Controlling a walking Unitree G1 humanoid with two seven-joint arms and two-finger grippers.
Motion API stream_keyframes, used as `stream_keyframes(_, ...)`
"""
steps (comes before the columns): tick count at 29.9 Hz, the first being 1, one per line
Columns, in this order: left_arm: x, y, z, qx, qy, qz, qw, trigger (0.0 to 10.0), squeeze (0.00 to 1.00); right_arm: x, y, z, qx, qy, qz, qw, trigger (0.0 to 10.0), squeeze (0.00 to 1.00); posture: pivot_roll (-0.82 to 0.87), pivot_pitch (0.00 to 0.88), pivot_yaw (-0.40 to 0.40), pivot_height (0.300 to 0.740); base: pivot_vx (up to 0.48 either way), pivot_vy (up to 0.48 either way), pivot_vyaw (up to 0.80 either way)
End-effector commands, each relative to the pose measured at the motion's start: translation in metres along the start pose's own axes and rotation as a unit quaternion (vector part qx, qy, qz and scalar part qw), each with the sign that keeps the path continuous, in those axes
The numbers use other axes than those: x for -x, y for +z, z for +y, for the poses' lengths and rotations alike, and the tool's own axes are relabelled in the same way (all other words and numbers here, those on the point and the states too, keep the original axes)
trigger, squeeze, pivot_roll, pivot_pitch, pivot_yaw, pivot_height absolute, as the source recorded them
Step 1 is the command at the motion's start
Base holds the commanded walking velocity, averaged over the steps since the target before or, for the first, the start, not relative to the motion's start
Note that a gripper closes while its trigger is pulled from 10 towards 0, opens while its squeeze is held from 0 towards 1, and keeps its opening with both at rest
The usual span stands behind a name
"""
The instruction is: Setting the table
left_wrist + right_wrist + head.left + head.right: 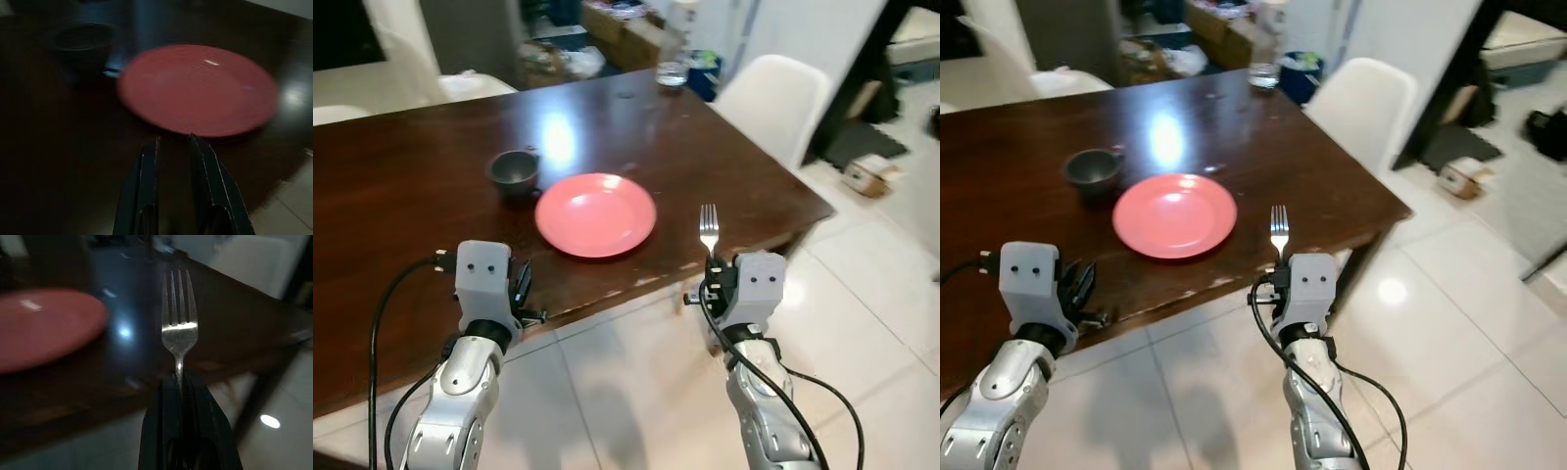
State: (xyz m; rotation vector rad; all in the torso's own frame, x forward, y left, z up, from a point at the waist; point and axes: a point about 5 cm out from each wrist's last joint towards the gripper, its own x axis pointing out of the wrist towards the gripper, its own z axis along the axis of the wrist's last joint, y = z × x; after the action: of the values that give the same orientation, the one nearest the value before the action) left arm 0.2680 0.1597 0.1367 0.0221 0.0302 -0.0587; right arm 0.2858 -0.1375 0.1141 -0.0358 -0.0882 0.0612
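A silver fork is held about level, tines forward, with my right gripper shut on its handle, just off the table's near right edge. In the right wrist view the fork sticks out from the closed fingers. A pink plate lies near the front edge of the dark wooden table. A dark cup sits behind it to the left. My left gripper hovers over the front edge, left of the plate. Its fingers are a narrow gap apart and hold nothing.
A clear bottle stands at the table's far edge. White chairs stand at the right side and behind the far left. White tiled floor spreads to the right, with a small box on it.
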Motion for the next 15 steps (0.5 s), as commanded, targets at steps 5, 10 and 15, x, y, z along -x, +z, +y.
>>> stream_keyframes(5, 0.011, -0.042, 0.026, -0.037, 0.030, 0.067, 0.997, 10.0, 0.00, 0.027, -0.056, -0.021, 0.070, 0.026, 0.105, 0.992, 10.0, 0.00, -0.03, 0.018, 0.035, 0.740, 0.000, 0.000, -0.80)
stream_keyframes(10, 0.030, -0.081, 0.051, -0.060, 0.070, 0.135, 0.987, 10.0, 0.00, 0.063, -0.101, -0.045, 0.097, 0.025, 0.205, 0.974, 10.0, 0.00, -0.04, 0.023, 0.027, 0.740, 0.000, 0.000, -0.80)
stream_keyframes(15, 0.039, -0.099, 0.057, -0.068, 0.078, 0.165, 0.981, 10.0, 0.00, 0.079, -0.118, -0.051, 0.119, 0.031, 0.242, 0.962, 10.0, 0.00, -0.04, 0.024, 0.026, 0.740, 0.000, 0.000, -0.80)
